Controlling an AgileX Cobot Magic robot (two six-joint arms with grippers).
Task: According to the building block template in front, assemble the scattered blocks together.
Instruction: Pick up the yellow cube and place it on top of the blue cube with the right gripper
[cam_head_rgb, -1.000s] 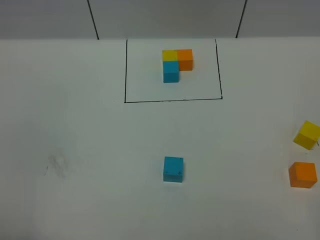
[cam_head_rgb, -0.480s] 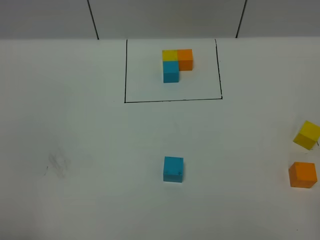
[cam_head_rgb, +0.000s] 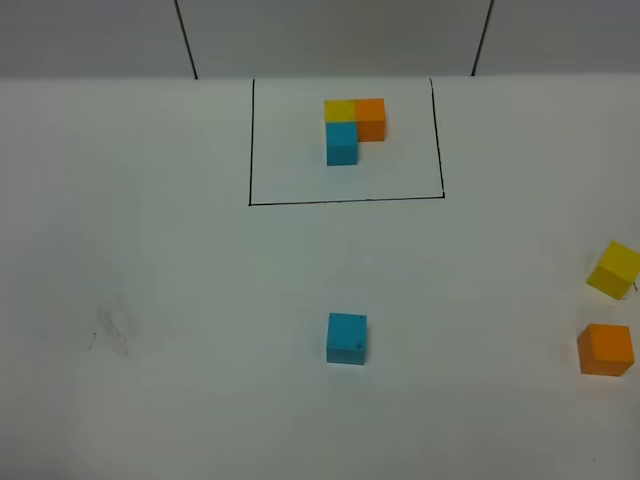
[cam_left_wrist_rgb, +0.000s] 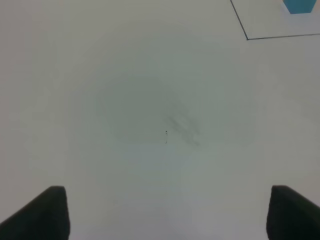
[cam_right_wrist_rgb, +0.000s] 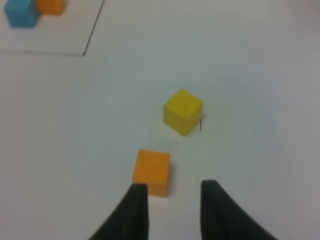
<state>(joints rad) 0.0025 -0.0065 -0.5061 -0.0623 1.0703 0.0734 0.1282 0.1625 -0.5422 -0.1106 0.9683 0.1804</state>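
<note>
The building block template (cam_head_rgb: 352, 128), a joined yellow, orange and cyan L, sits inside a black drawn rectangle (cam_head_rgb: 345, 201) at the back. The loose cyan cube (cam_head_rgb: 346, 338) lies mid-table. The loose yellow cube (cam_head_rgb: 614, 269) and orange cube (cam_head_rgb: 605, 349) lie at the far right edge. Neither gripper shows in the exterior view. In the right wrist view my right gripper (cam_right_wrist_rgb: 172, 192) is empty, its jaws a narrow gap apart, just short of the orange cube (cam_right_wrist_rgb: 151, 171), with the yellow cube (cam_right_wrist_rgb: 182, 111) beyond. My left gripper (cam_left_wrist_rgb: 165, 215) is wide open over bare table.
A faint grey smudge (cam_head_rgb: 115, 330) marks the white table (cam_head_rgb: 180, 280) at the left; it also shows in the left wrist view (cam_left_wrist_rgb: 182, 127). The template's cyan cube (cam_left_wrist_rgb: 301, 5) and a frame corner (cam_left_wrist_rgb: 247, 37) show there too. A grey wall with two dark lines (cam_head_rgb: 186, 40) stands behind.
</note>
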